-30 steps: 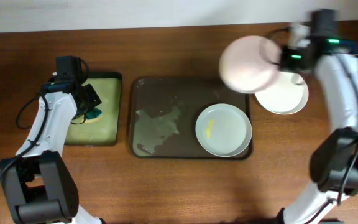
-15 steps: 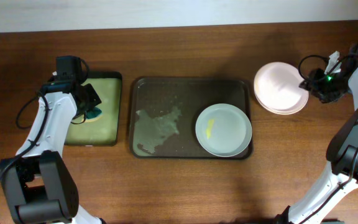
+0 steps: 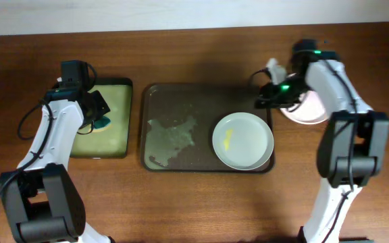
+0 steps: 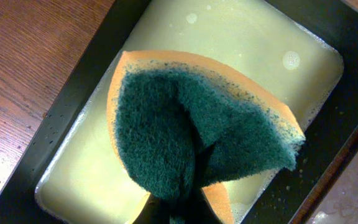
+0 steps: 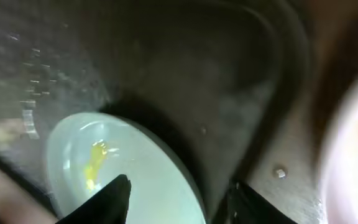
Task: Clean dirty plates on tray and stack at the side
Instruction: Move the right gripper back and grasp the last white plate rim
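Observation:
One white plate (image 3: 243, 140) with a yellow smear lies on the right half of the dark brown tray (image 3: 181, 101). Other white plates (image 3: 310, 113) are stacked on the table right of the tray, partly hidden under my right arm. My right gripper (image 3: 270, 94) hovers open over the tray's far right corner. In the right wrist view its fingertips (image 5: 115, 198) stand apart above the smeared plate (image 5: 104, 168), and nothing is held. My left gripper (image 4: 174, 211) is shut on a green and orange sponge (image 4: 191, 130) over the soapy tray.
A smaller black tray (image 3: 130, 115) with yellow-green soapy liquid stands left of the brown tray. A wet, soapy patch (image 3: 174, 135) covers the brown tray's left half. Bare wooden table (image 3: 201, 202) lies in front of both trays.
My right gripper set a plate on the stack at the right, opened, swung away right, and has now come back left over the tray's far right corner. The left arm has not moved.

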You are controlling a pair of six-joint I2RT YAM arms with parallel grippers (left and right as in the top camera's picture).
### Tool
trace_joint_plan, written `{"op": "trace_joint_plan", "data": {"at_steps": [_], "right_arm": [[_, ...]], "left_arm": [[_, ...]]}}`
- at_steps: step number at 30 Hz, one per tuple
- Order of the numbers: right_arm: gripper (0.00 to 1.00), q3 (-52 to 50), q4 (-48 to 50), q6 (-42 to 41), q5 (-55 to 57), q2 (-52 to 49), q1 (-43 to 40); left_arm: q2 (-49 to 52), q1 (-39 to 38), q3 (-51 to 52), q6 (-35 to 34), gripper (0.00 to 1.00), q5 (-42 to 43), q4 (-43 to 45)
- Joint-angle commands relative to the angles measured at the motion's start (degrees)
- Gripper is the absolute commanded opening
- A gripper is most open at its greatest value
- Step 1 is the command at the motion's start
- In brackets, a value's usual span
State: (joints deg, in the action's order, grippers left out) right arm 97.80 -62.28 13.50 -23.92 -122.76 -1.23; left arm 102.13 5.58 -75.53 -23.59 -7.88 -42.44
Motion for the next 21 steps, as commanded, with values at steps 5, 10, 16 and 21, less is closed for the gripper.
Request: {"op": "trace_joint_plan", "data": {"at_steps": [5,10,16,21], "right_arm": [[0.57,-0.2,1.8,-0.4,20.7,-0.9,8.3],[0.53,-1.3,-4.5,-0.3,18.0,-0.9,8.3],[0.53,-5.9,-3.7,1.1,15.6,-0.9,8.3],[0.34,-9.5,-0.2,1.0,11.3,-0.9,8.3]], "left_arm": [[0.2,0.2,0.3,0.3,0.0,0.2,0.2],[0.2,0.2,0.3,0.3,0.0,0.2,0.2],[0.2,0.2,0.3,0.3,0.0,0.2,0.2],[0.2,0.2,0.3,0.3,0.0,0.2,0.3]]}}
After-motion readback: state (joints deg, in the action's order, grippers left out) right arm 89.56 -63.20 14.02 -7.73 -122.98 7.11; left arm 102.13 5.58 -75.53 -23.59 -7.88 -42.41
